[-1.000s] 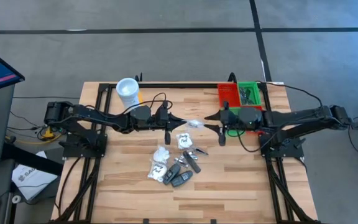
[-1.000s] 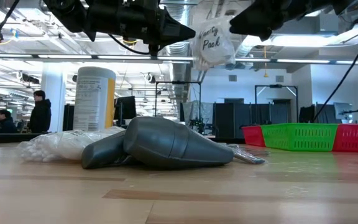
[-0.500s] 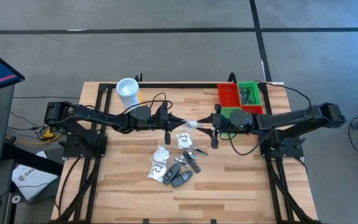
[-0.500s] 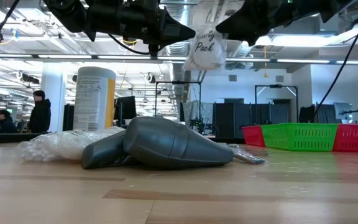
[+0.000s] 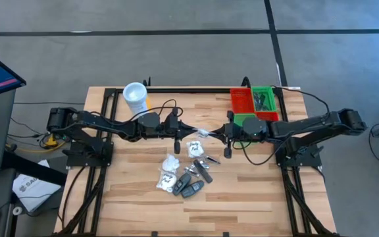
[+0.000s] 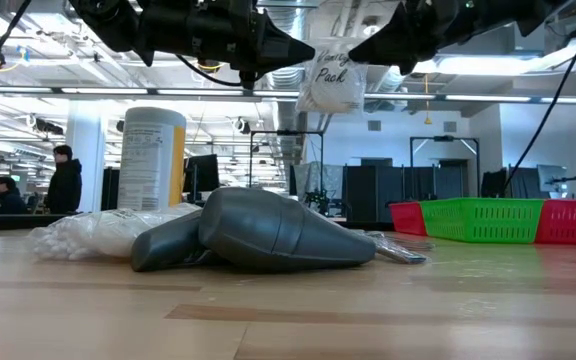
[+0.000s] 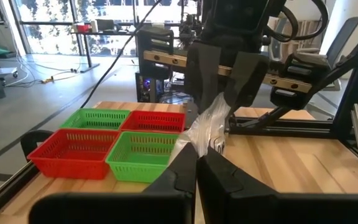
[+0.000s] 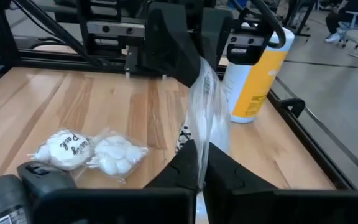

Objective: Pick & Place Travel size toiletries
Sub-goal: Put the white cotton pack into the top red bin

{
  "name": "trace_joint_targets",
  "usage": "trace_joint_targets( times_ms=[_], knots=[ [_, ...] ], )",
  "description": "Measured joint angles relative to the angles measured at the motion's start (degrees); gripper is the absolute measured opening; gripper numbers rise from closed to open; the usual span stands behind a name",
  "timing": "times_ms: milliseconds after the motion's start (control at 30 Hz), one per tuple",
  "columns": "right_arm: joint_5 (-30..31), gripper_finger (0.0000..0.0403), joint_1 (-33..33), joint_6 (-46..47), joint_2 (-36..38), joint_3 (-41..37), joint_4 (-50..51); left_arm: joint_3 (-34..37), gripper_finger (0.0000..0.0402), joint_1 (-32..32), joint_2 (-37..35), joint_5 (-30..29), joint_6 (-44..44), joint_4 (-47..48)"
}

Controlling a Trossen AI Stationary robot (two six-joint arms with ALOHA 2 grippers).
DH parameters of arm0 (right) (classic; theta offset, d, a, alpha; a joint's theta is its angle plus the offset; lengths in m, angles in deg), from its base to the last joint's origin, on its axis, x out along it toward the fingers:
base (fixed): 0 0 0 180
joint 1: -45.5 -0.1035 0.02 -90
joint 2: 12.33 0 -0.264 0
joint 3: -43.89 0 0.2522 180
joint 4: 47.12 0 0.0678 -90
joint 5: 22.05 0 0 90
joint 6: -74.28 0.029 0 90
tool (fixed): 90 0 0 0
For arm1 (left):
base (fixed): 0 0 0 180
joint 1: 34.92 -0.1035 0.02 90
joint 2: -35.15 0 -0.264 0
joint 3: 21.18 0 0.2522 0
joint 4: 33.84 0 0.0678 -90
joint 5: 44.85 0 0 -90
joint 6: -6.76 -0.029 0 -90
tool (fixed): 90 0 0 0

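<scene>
Since a second ago the right tool (image 5: 224,133) has travelled inward from beside the green bin (image 5: 263,99) and clamped its fingers on the far end of the clear-wrapped packet (image 6: 330,75), which no longer swings as freely as it did. Both tools now grip that one packet in the air: the left tool (image 5: 188,128), clenched, pinches the end nearer the canister (image 5: 135,97), and the right tool pinches the end nearer the green bin. The two sets of fingertips almost meet, with the plastic stretched between them.

Below the packet, the remaining toiletries (image 5: 184,176) lie in a loose heap on the desk (image 5: 242,191), towards the front edge and well apart from the green bin. The red bin (image 5: 241,98) touches the green bin on the side facing the canister.

This looks like a hand-over. To do it well, the right tool should have firm hold of wrapper and not just a loose fold before the left tool lets go; otherwise the packet could slip and drop back onto the heap. The left tool should open fully and draw away towards the canister without dragging the wrapper, after which the right arm can carry the packet over the green bin.
</scene>
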Motion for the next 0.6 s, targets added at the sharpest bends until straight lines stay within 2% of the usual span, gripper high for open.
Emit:
trace_joint_targets(
  times_ms=[300,433,600],
  knots=[
    [0.8,0.0001,1.6,0.0,6.0,0.0,4.9,0.0,0.0021,0.0,0.0,-0.6,0.4,0.0],
    [4.7,0.0001,2.9,0.6,9.5,0.0,9.9,0.0,0.0032,0.0,0.0,-0.9,0.4,0.0],
    [6.5,0.0000,6.2,2.7,12.6,0.0,13.7,0.0,0.0040,0.7,0.0,-0.9,0.6,0.1]
  ],
)
